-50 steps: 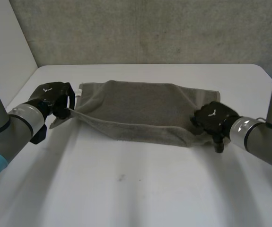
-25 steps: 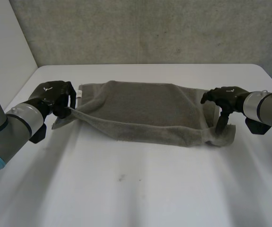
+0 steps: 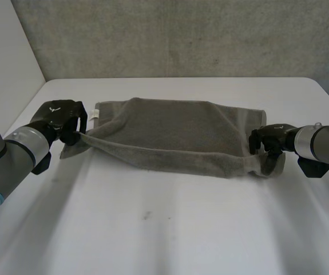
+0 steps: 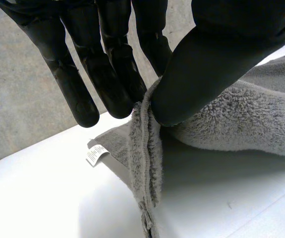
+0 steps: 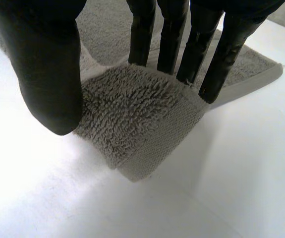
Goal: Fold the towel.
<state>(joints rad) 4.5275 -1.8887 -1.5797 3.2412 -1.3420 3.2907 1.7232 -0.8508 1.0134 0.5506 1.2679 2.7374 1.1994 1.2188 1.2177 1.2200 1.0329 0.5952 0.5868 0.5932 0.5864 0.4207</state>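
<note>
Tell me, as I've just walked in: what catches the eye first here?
A grey towel lies stretched across the white table. The left hand pinches its near left corner, lifted off the table; the right hand is at the near right corner.

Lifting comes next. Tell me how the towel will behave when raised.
Likely floppy: the towel sags between its ends and drapes from the left hand. Its thick looped pile suggests grip, not slipping. Probably light: one pinch holds its edge up.
</note>
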